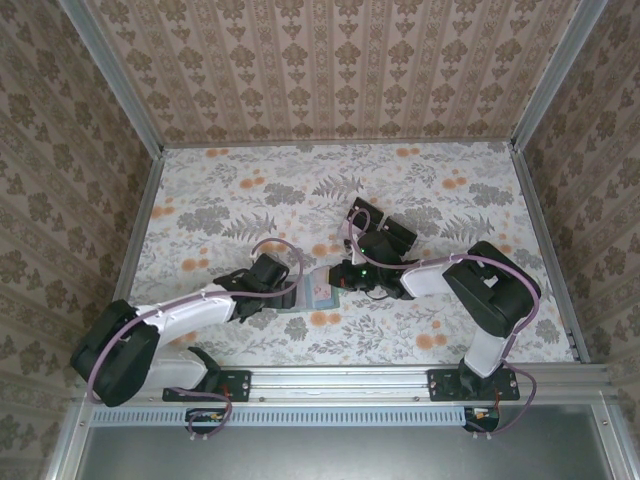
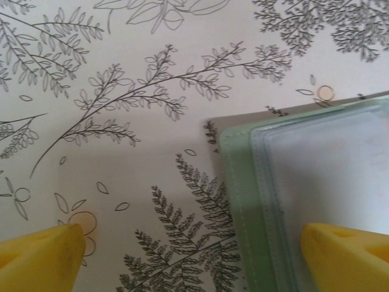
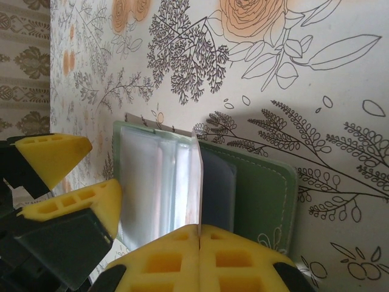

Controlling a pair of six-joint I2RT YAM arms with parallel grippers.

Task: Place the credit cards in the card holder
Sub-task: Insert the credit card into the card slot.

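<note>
Fingers of our left gripper [image 2: 193, 255] stand wide apart astride the edge of the flat sage-green folding wallet [image 2: 237, 201]; our right gripper [image 3: 199, 234] pinches a thin pale sheet [image 3: 196, 176] upright.

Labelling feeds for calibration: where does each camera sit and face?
Top external: above, behind the arms, looking down on the table; both arms, left tool, right tool.
Left wrist: close above, facing down at a corner of the card holder; open fingertips.
Right wrist: low, looking along the card holder; right tool shut on a pale card.
Both wrist views share the card holder.
</note>
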